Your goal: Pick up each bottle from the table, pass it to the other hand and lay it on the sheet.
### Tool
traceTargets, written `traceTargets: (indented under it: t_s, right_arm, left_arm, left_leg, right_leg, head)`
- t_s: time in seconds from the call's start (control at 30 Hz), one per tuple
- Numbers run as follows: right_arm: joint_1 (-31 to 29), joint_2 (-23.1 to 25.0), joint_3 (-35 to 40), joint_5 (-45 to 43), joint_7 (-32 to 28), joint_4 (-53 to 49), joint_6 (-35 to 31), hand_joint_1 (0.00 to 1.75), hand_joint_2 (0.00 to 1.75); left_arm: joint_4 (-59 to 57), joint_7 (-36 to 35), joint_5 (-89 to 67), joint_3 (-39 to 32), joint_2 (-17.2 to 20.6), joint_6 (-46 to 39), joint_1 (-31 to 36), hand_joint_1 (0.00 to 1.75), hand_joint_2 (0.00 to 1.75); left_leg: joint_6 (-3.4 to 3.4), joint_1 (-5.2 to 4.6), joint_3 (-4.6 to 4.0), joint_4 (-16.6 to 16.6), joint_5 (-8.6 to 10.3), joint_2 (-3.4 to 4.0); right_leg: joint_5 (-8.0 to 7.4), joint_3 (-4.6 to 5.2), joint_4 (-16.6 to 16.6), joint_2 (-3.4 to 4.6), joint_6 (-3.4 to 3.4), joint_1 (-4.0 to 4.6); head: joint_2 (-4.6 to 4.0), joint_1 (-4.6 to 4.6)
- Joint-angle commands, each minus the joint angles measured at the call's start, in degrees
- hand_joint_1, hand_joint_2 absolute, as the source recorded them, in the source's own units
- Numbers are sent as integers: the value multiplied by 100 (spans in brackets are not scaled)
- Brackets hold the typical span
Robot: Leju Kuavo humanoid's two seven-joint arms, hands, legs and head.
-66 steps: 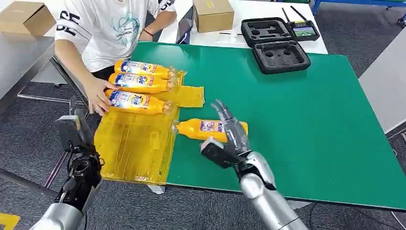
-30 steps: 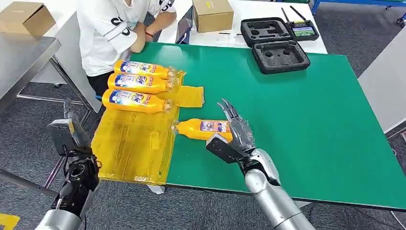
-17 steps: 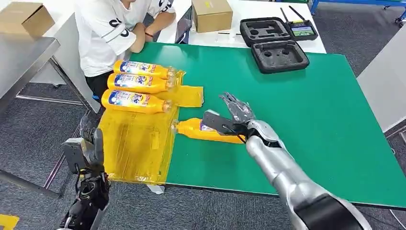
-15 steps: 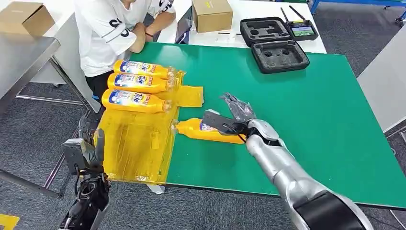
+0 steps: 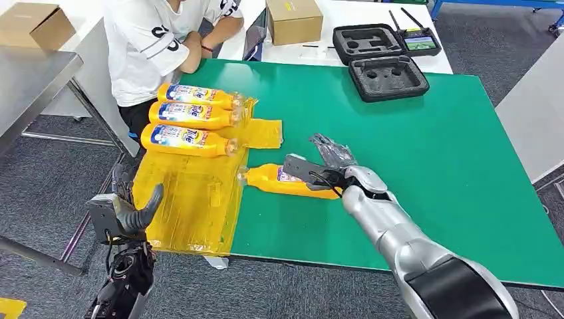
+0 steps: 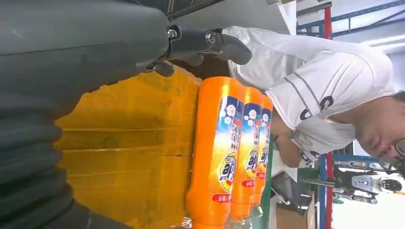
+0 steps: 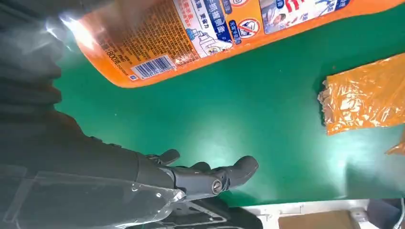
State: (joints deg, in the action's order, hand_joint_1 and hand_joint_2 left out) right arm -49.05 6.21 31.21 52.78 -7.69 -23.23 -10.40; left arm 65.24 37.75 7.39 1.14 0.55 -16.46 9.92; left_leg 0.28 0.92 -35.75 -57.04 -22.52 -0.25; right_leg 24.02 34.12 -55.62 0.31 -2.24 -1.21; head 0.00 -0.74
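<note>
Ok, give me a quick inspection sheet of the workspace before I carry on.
Surface: green table, bare on the right.
Job's things: three bottles side by side on the yellow sheet; fourth bottle lying on the table beside it.
Clutter: foam case, cardboard box.
Hands: right hand over the fourth bottle, grip unclear; left hand open, off the table.
Cables: black cable looping at the right hand.
Surroundings: person seated at the far edge.
</note>
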Motion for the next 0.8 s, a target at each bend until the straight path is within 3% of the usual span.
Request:
traceTargets:
  t_s: [0.03, 0.8]
  right_arm:
    - [-350, 48, 169, -13, -44, 485, 62, 0, 175]
    - [-263, 213, 152, -206, -379, 462, 518, 0, 175]
  left_arm:
    - [-80, -43, 13, 106, -27, -13, 54, 0, 175]
    - [56, -63, 18, 64, -12, -40, -38, 0, 175]
  left_leg:
    - [3, 2, 21, -4, -14, 1]
    - [5, 7, 34, -9, -24, 6]
  right_leg:
    - [13, -22, -1, -4, 11, 5]
    - [20, -36, -3, -1, 16, 11]
  head:
    - [0, 0]
    - [0, -2]
